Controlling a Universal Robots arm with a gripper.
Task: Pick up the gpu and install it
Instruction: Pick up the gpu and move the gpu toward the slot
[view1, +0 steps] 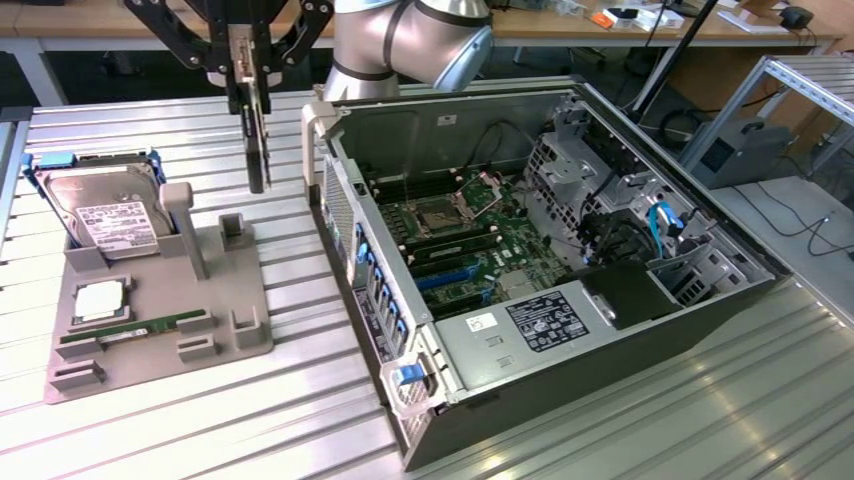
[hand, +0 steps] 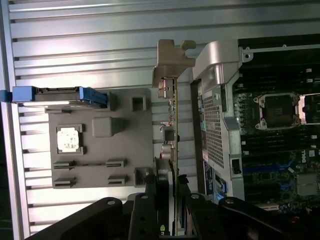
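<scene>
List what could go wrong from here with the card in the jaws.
1. The gpu hangs edge-on, gripped only at its upper end by the gripper; it may tilt or slip.
2. It hangs beside the case wall; its bracket could catch the rim if carried over it.

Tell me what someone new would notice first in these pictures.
The gpu hangs upright in the fingers, above the table between the grey parts holder and the open computer case. The case, at the exterior view's right, lies with its motherboard exposed; a hard drive sits in the holder at the left.
</scene>
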